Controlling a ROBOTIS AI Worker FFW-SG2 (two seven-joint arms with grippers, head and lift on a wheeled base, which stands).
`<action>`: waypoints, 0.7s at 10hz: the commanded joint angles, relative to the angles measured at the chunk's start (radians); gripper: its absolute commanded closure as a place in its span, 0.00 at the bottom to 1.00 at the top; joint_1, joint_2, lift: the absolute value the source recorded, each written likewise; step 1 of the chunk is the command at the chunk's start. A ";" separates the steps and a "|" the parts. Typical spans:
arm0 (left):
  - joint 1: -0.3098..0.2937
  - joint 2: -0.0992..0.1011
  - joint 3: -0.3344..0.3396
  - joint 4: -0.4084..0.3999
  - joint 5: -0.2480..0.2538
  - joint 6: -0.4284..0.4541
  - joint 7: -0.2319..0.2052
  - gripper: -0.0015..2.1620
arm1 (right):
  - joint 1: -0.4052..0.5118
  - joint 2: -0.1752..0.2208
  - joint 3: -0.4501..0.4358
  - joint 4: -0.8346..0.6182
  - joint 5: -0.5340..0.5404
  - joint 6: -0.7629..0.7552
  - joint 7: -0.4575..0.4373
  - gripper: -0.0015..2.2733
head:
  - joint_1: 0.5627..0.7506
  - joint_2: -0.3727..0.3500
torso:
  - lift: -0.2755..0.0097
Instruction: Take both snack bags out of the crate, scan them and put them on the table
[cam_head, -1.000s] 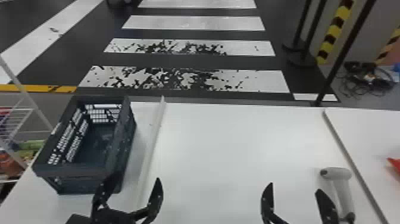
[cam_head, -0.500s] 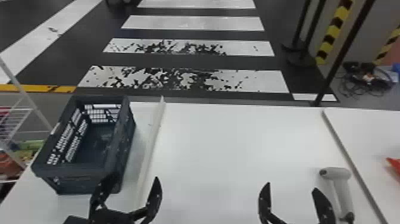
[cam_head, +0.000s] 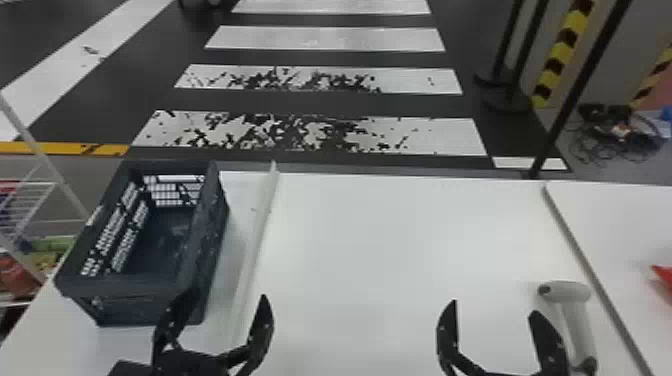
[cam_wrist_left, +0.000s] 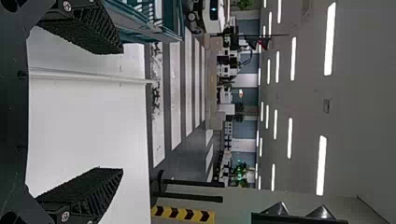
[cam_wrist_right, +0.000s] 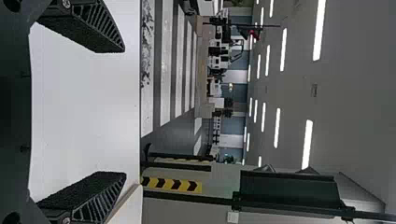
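Head view: crate (cam_head: 135, 300) on tabletop (cam_head: 400, 240), centre left, scanner (cam_head: 577, 320) lower right, likely so left hand (cam_head: 225, 297), fingers apart at lower left, can unload while right hand (cam_head: 496, 308), also spread at lower right, scans.

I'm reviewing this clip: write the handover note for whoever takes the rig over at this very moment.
Left gripper: open, nothing held, just right of the crate's near end.
Right gripper: open, nothing held, just left of the scanner.
Crate: on the left of the table, open-topped, part of its floor in sight.
Scanner: lying on the table's right side.
Red item: at the head view's right edge; too little in sight to call it a snack bag.
Done: cannot tell whether either bag is out or scanned.
Left: locate both bags first, then finish whatever unloading, scanning and placing remains.
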 joint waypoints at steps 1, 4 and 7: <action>0.005 -0.008 0.005 -0.002 0.001 0.006 0.000 0.05 | 0.001 0.004 0.001 0.000 0.000 0.003 0.000 0.02 | 0.70 0.56 | 0.64; 0.025 -0.015 0.024 -0.022 0.001 0.003 -0.003 0.05 | -0.002 0.005 0.003 0.000 0.000 0.009 0.000 0.02 | 0.70 0.57 | 0.64; 0.031 -0.011 0.028 -0.025 0.001 0.003 -0.003 0.05 | 0.001 0.008 0.007 0.000 0.000 0.003 -0.009 0.02 | 0.70 0.58 | 0.64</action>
